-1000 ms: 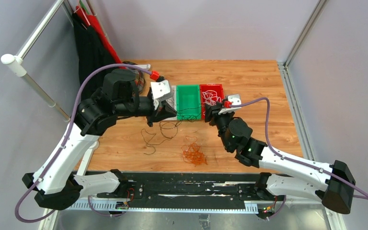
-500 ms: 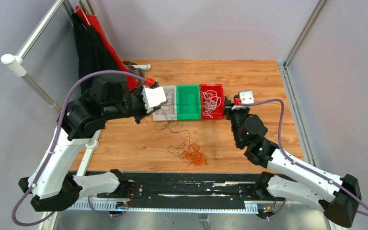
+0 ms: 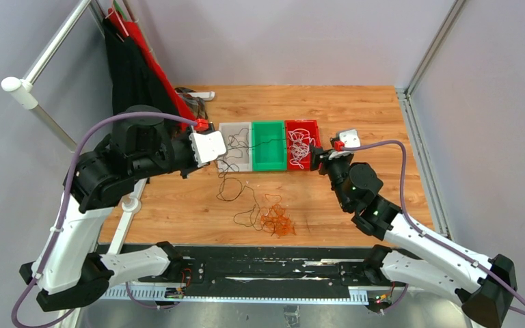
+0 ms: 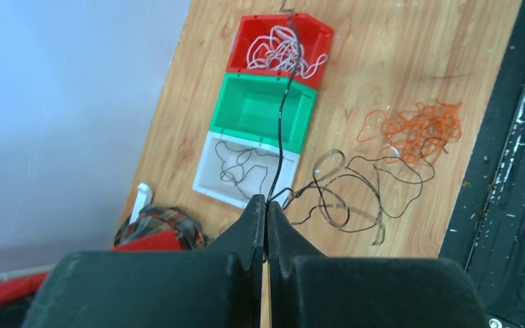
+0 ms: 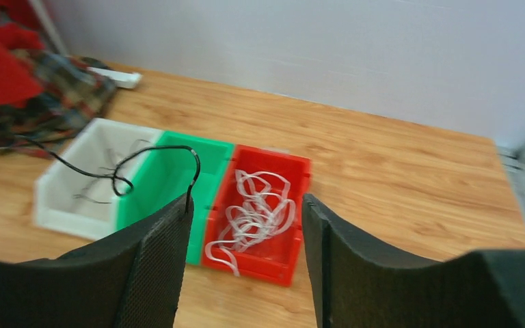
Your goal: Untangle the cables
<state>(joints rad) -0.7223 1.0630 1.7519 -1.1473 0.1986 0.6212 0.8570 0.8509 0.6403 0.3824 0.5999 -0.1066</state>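
The cables lie in three groups. A black cable (image 4: 281, 116) runs slack from my left gripper (image 4: 267, 201), which is shut on it, over the white bin (image 4: 208, 179) and green bin (image 4: 263, 109) toward the red bin (image 4: 243, 31). Its far end (image 5: 190, 191) touches the tip of my right gripper's left finger. My right gripper (image 5: 246, 201) is open above the red bin (image 5: 294, 171), which holds white cables (image 5: 256, 208). More black loops (image 3: 236, 188) trail over the table to an orange bunch (image 3: 277, 220). From above, the left gripper (image 3: 213, 156) sits by the white bin and the right gripper (image 3: 316, 156) by the red one.
A plaid and red cloth heap (image 4: 157, 222) with a white power strip (image 3: 202, 95) lies at the back left. Dark cloth (image 3: 133, 68) hangs on the left frame post. A black rail (image 3: 246, 270) runs along the near table edge.
My left arm drew back to the left, pulling the black cable out over the bins and shifting its loops on the table. The right gripper moved right and its jaws stand wider.
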